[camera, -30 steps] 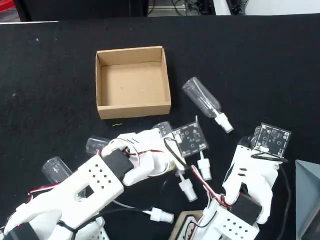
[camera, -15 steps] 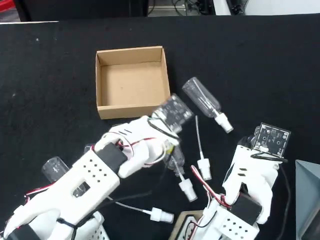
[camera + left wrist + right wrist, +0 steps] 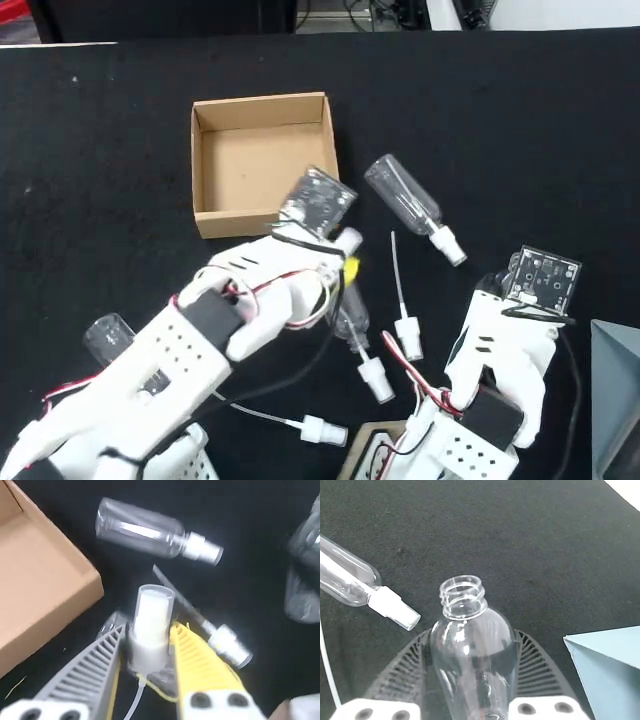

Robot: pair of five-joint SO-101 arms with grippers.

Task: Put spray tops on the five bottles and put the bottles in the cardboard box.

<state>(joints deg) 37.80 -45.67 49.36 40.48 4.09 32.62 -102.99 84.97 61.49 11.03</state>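
So far the cardboard box (image 3: pixel 260 170) sits empty and a capped bottle (image 3: pixel 405 205) lies near it, while the left gripper (image 3: pixel 147 631) pinches a spray top (image 3: pixel 150 622) and the right gripper (image 3: pixel 472 637) clamps an uncapped bottle (image 3: pixel 470 625), so most remains.

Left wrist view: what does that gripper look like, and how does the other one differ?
The left gripper has one grey ribbed finger and one yellow, on white mounts. The right gripper has two dark ribbed fingers. The left arm and right arm are white plastic with red, white and black wires; each wrist carries a dark square circuit board.
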